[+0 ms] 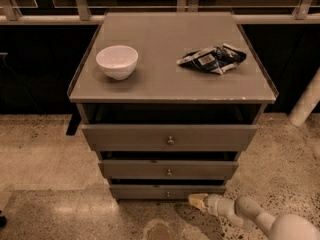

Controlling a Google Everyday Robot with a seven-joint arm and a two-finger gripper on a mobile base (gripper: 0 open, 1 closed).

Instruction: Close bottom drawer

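Note:
The grey cabinet (172, 79) has three drawers, all pulled out a little. The bottom drawer (150, 191) is the lowest, with the slimmest front and a small brass knob (168, 194). My gripper (196, 200) is low at the bottom right, on a white arm that reaches in from the right. Its pale tip sits at the right part of the bottom drawer's front, touching or very near it.
A white bowl (117, 61) and a crumpled dark snack bag (212, 59) lie on the cabinet top. The middle drawer (169, 169) and top drawer (170, 137) stick out above. Speckled floor (45, 159) surrounds the cabinet; a white post (306, 104) stands right.

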